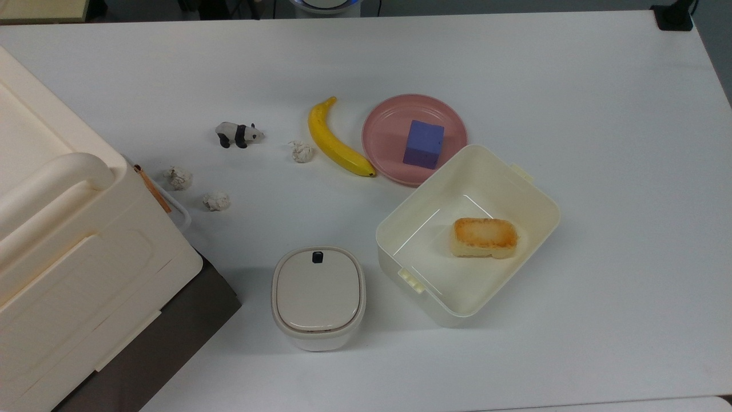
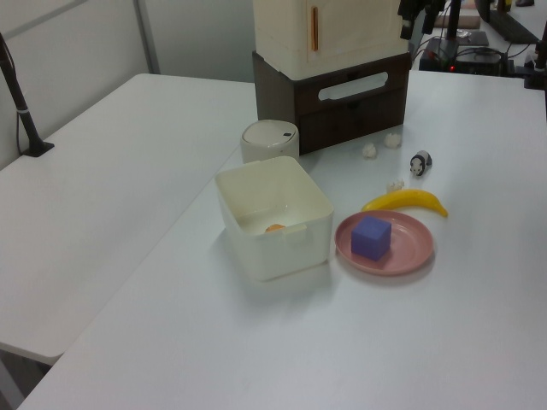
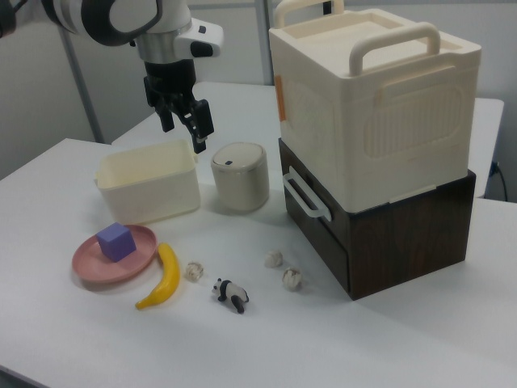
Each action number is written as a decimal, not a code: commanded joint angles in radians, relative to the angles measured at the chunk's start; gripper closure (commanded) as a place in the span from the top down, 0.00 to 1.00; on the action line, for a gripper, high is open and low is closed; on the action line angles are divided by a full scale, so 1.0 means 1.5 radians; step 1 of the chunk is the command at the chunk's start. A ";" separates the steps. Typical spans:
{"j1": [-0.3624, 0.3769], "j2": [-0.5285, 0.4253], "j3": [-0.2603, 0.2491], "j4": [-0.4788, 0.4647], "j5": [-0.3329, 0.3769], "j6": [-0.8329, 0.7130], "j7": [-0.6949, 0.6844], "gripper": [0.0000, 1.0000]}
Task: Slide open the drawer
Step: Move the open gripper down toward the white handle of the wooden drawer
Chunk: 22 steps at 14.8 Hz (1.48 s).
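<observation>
The drawer (image 3: 317, 228) has a dark brown front and a white loop handle (image 3: 304, 196). It sits pushed in, flush with the dark wooden base under a large cream box (image 3: 371, 113). The left view shows the drawer front (image 2: 352, 104) facing the table, and the top view shows the handle (image 1: 182, 210) poking out from under the box. In the right view my gripper (image 3: 186, 129) hangs open and empty in the air. It is high up, outside the top view, well to the right view's left of the drawer.
Two crumpled paper balls (image 1: 178, 178) (image 1: 216, 201) lie just in front of the drawer, and a third (image 1: 301, 151) is by the banana (image 1: 334, 140). A toy panda (image 1: 237, 134), a pink plate (image 1: 389, 134) with a purple block (image 1: 424, 143), and bread (image 1: 485, 236) in the tub are nearby.
</observation>
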 commanded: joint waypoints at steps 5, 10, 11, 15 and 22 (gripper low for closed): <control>0.002 -0.006 -0.003 -0.005 0.007 -0.004 -0.011 1.00; -0.005 -0.006 -0.006 -0.011 0.005 -0.004 -0.164 1.00; -0.006 -0.006 -0.010 -0.013 0.003 -0.005 -0.234 1.00; -0.020 -0.005 -0.010 -0.028 -0.039 -0.007 -0.502 1.00; -0.012 0.005 -0.005 -0.099 -0.122 0.089 -0.619 1.00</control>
